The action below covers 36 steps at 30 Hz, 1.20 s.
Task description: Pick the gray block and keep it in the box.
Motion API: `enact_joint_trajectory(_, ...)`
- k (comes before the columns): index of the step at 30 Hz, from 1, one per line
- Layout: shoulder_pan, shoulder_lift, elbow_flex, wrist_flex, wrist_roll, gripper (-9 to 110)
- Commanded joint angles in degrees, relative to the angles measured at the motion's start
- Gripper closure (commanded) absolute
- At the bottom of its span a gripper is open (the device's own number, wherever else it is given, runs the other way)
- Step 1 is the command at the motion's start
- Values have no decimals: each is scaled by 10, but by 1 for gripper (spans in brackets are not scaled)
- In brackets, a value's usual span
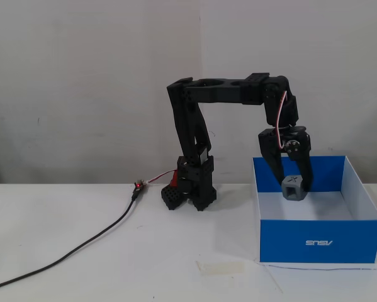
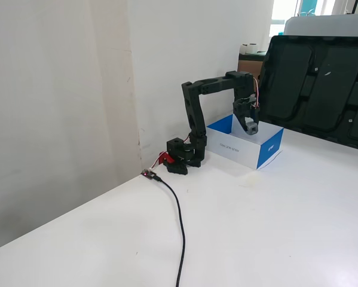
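- Holding the gray block (image 1: 292, 187) between my two fingers (image 1: 270, 165), I have it clamped at the tips, one X-marked face turned up and one with a square hole toward the front camera in a fixed view.
- It hangs inside the outline of the box (image 1: 320, 241), over the white floor near the back left corner as that view shows it; whether it touches the floor I cannot tell.
- The block is a cube, so no long axis matters; what matters is that the floor lies straight below my gripper (image 1: 291, 182).
- My upper link runs level from the shoulder post, and the wrist points straight down over the box (image 2: 268, 148).
- Judging from this, releasing comes next.
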Motion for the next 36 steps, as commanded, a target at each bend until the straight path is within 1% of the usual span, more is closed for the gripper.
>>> enact_joint_trajectory(1,-7,-2,-54,-4,4,95)
enact_joint_trajectory(7,-11,-10,-59,-7,2,93)
enact_joint_trajectory(9,-15,-11,-62,-7,0,88)
enact_joint_trajectory(11,-18,-16,-63,-6,-1,80)
enact_joint_trajectory(12,-20,-18,-64,-4,-2,79)
enact_joint_trajectory(18,-27,-28,-68,-1,-4,77)
enact_joint_trajectory(21,-26,-28,-68,0,-4,79)
enact_joint_trajectory(27,8,-12,-67,25,-9,90)
enact_joint_trajectory(30,45,9,-50,29,-22,94)
enact_joint_trajectory(36,150,37,-23,39,-62,97)
